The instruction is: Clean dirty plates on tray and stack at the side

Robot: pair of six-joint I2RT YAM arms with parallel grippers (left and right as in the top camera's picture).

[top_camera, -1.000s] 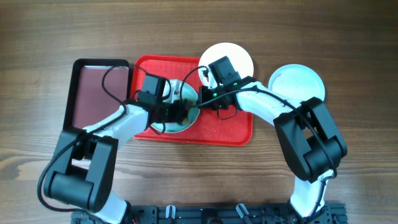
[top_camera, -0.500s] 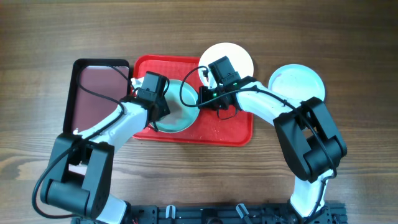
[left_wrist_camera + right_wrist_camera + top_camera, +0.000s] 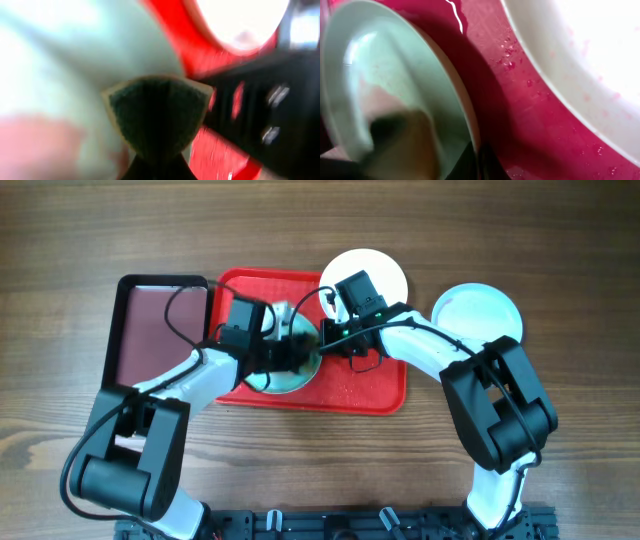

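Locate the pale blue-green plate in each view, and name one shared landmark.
Overhead: plate centre, on the tray, partly under the left gripper.
Left wrist: plate fills upper left, behind the sponge.
Right wrist: plate fills the left.
Shared landmark: red tray.

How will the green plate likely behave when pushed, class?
Probably stiff: the green plate shows no bend with the right claw pinching its rim. Likely slippery: it looks glossy, and droplets dot the tray. It may tip, since one edge appears raised.

No legible text, seemingly.
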